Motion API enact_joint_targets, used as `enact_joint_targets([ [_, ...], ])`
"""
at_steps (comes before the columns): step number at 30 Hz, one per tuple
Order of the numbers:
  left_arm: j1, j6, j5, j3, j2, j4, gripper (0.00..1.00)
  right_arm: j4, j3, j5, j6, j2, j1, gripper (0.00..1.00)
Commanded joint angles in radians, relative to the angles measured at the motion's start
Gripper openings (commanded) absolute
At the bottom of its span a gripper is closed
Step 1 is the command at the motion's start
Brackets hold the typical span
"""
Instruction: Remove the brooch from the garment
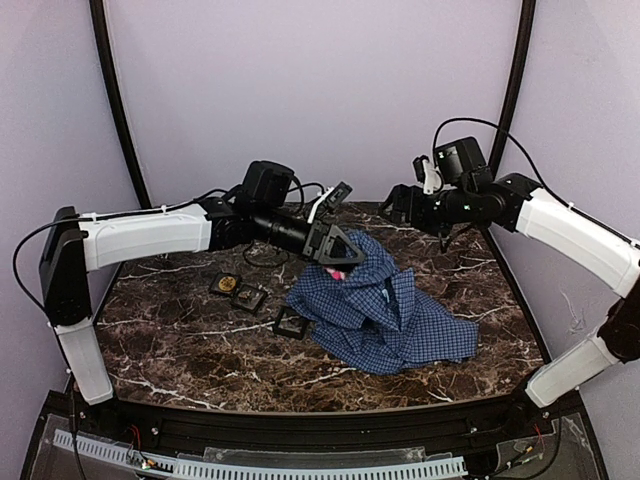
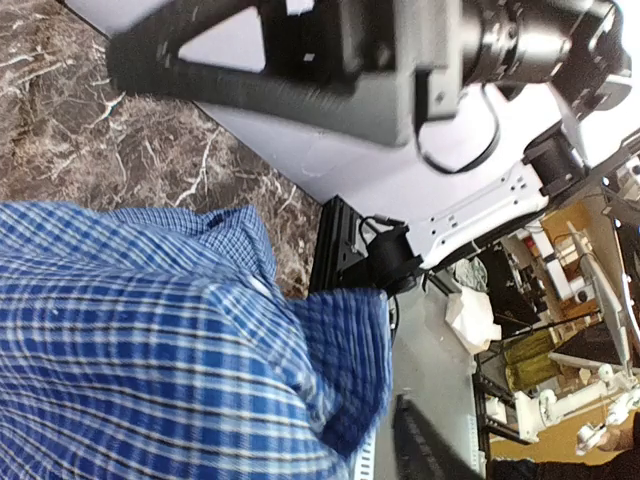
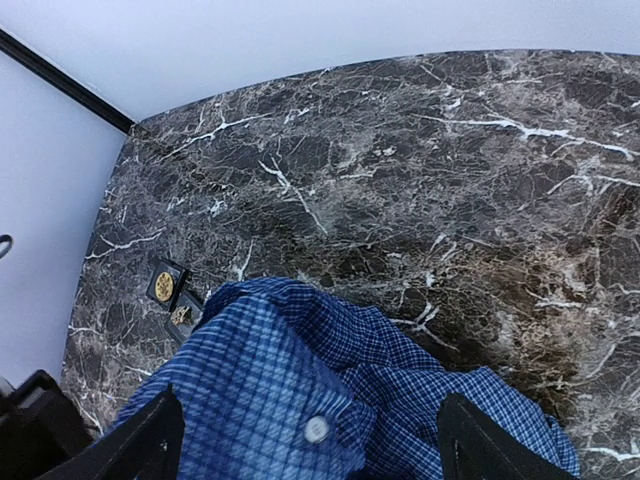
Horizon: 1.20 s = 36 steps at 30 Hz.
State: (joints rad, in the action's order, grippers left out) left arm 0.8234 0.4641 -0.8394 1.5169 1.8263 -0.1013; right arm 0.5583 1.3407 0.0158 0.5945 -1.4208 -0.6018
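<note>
On the dark marble bench, the blue check shirt lay crumpled in a heap, a little right of the middle. The left gripper sat at the shirt's far left part, where the cloth rose in a peak up to its tip. Its wrist view was blurred there, so I could not tell how far its jaws were parted or whether they had hold of the cloth. A pink spot showed on the shirt just under that gripper, possibly the brooch, though it was too small to be sure.

The right gripper hung above and beyond the shirt's far edge, clear of it, with its jaws spread wide and nothing between them. Its wrist view looked down past both fingers onto the shirt, where a white button sat on the cloth.

Left of the shirt and apart from it lay two small black square boxes, each with a gold-coloured piece in it. A small black square frame lay against the shirt's left edge.
</note>
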Motion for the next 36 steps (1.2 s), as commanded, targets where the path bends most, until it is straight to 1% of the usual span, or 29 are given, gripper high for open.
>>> enact_joint_targets([
  [1,0.011,-0.136,0.028,0.024,-0.027,-0.202,0.71,0.046,-0.013,-0.021,0.026,0.072,-0.009,0.90],
  [2,0.009,-0.154,0.049,0.020,-0.037,-0.228,0.81,0.031,-0.035,0.008,0.026,0.087,-0.014,0.91],
  [3,0.008,-0.169,0.082,-0.001,-0.059,-0.248,0.83,0.007,-0.061,0.034,0.024,0.107,-0.023,0.94],
  [5,-0.002,-0.138,0.097,-0.061,-0.092,-0.203,0.85,-0.053,-0.111,0.081,0.001,0.152,-0.056,0.95],
  [8,-0.026,-0.077,0.117,-0.128,-0.122,-0.137,0.86,-0.097,-0.159,0.101,-0.005,0.199,-0.111,0.95],
  [10,-0.028,-0.075,0.176,-0.163,-0.158,-0.124,0.87,-0.089,-0.173,0.085,-0.010,0.208,-0.155,0.95],
  [12,-0.032,-0.083,0.246,-0.211,-0.208,-0.123,0.87,-0.069,-0.178,0.035,-0.025,0.196,-0.213,0.95],
  [14,-0.042,-0.073,0.287,-0.271,-0.253,-0.115,0.87,-0.046,-0.175,-0.027,-0.028,0.159,-0.266,0.95],
  [20,-0.088,0.037,0.307,-0.434,-0.375,-0.049,0.89,-0.021,-0.123,-0.203,-0.065,0.013,-0.421,0.95],
  [23,-0.118,0.080,0.337,-0.503,-0.417,-0.042,0.89,-0.004,-0.090,-0.279,-0.100,-0.064,-0.493,0.95],
  [26,-0.136,0.107,0.380,-0.550,-0.464,-0.039,0.89,-0.030,-0.088,-0.302,-0.144,-0.135,-0.532,0.95],
  [28,-0.144,0.109,0.404,-0.570,-0.482,-0.055,0.89,-0.034,-0.084,-0.351,-0.167,-0.184,-0.550,0.96],
  [32,-0.153,0.115,0.430,-0.590,-0.509,-0.072,0.89,-0.036,-0.076,-0.427,-0.188,-0.293,-0.555,0.96],
  [36,-0.154,0.117,0.451,-0.605,-0.536,-0.084,0.90,-0.027,-0.066,-0.514,-0.172,-0.389,-0.555,0.98],
])
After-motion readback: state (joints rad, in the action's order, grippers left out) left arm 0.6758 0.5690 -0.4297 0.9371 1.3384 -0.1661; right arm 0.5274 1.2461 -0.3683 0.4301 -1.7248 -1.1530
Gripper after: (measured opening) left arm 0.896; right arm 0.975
